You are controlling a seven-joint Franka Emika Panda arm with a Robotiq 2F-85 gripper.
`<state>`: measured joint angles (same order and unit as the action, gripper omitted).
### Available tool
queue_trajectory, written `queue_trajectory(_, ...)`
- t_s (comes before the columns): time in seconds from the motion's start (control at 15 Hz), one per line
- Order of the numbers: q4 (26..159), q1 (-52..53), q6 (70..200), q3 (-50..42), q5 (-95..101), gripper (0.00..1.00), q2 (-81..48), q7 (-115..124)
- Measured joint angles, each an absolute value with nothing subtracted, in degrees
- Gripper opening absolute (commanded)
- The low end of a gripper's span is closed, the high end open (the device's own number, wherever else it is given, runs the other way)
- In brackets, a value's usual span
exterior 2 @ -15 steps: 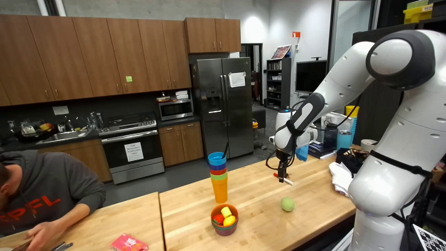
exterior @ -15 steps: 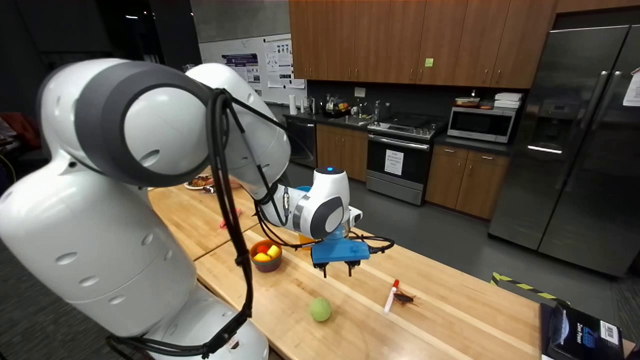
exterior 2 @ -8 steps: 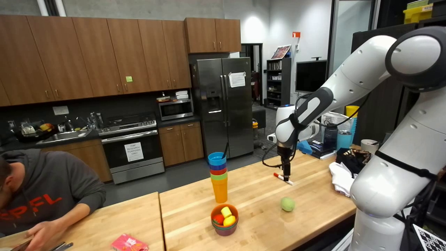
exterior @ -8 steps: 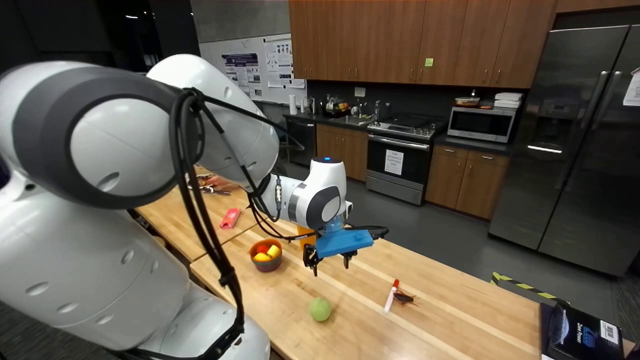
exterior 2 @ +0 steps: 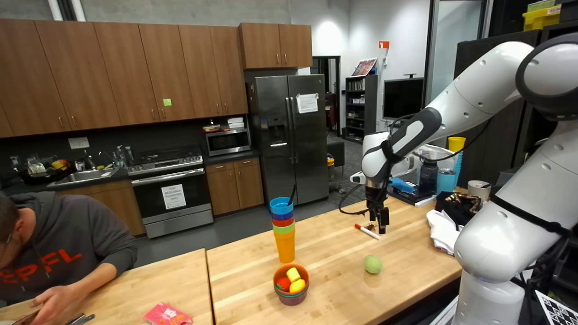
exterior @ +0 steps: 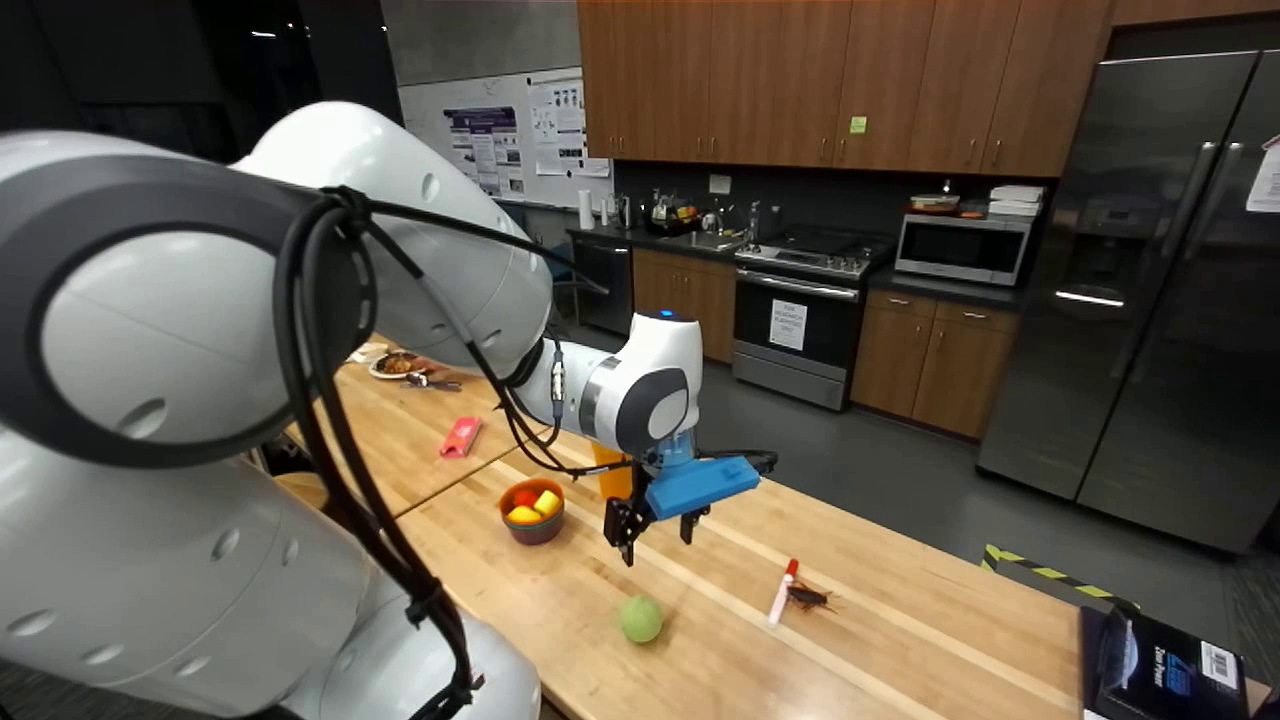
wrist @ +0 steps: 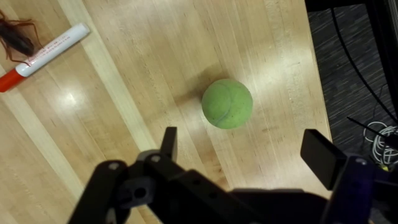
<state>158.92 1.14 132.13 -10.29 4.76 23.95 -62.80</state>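
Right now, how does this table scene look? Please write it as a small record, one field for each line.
Grip: black two-finger gripper, open, holding nothing, above the light wooden table
Nearest: fuzzy green tennis ball, on the table, apart from the gripper
Lying flat: white plastic marker with red cap
Beside it: dark brown insect; real or toy unclear
Container: round stacked bowls, orange on top, holding one red piece and two yellow pieces
Stack: tall coloured plastic cups, blue on top, orange at bottom
Company: person in dark grey hoodie, leaning forward
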Motion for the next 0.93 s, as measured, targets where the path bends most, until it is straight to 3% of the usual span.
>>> queue_trajectory(0.93,158.97,0.85,132.23,-10.14,4.53,1.00,23.26,-62.28)
